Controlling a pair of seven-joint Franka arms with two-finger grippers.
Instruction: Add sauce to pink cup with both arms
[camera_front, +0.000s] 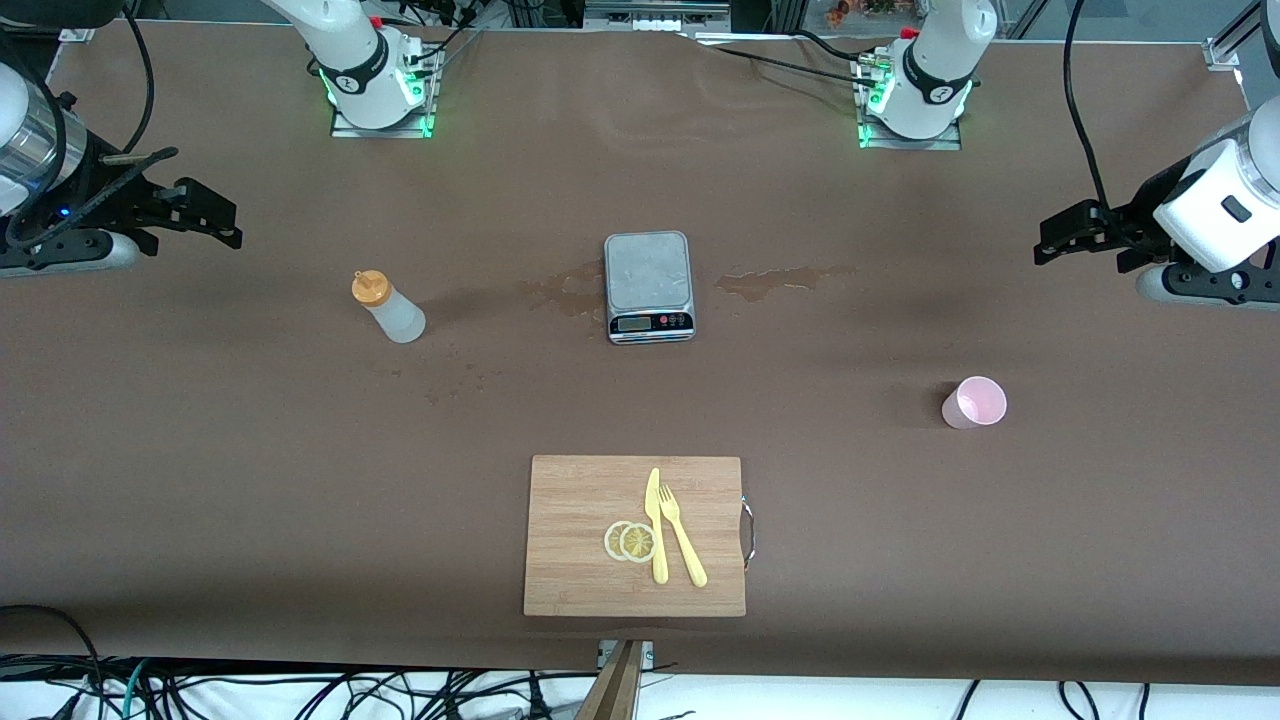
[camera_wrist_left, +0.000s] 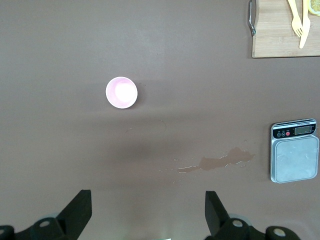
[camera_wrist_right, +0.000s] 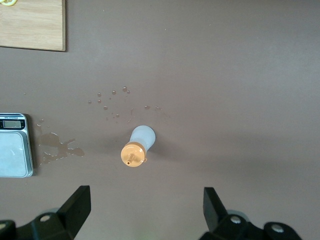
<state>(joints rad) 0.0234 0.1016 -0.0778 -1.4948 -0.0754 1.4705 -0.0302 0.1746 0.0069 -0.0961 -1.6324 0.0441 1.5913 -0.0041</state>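
We see both arms held high and drawn out to the ends of the bench (camera_front: 200, 480), each wrist pointing down, neither touching anything.

In the front view, working across from its left edge: the right gripper (camera_front: 205, 215) hangs over bare bench at the right arm's end, its fingers spread wide and holding nothing. Next comes the sauce bottle (camera_front: 390, 307), upright on the bench with its orange cap on. At mid-bench stands the steel scale (camera_front: 649, 287), plate bare, with wet stains on the bench on either side of it. Nearer the front camera lies the wooden cutting board (camera_front: 600, 500), carrying two lemon slices (camera_front: 630, 541), a yellow knife (camera_front: 655, 525) and a yellow fork (camera_front: 682, 535). The pink cup (camera_front: 975, 402) stands upright toward the left arm's end, well apart from the scale. The left gripper (camera_front: 1075, 232) hangs over bare bench at that end, fingers likewise parted and holding nothing.

The left wrist view adds the cup's inside, where we see no contents, and the board's metal handle (camera_wrist_left: 251, 17). The right wrist view adds small droplets (camera_wrist_right: 112, 102) scattered on the bench near the bottle, which the front view barely shows.
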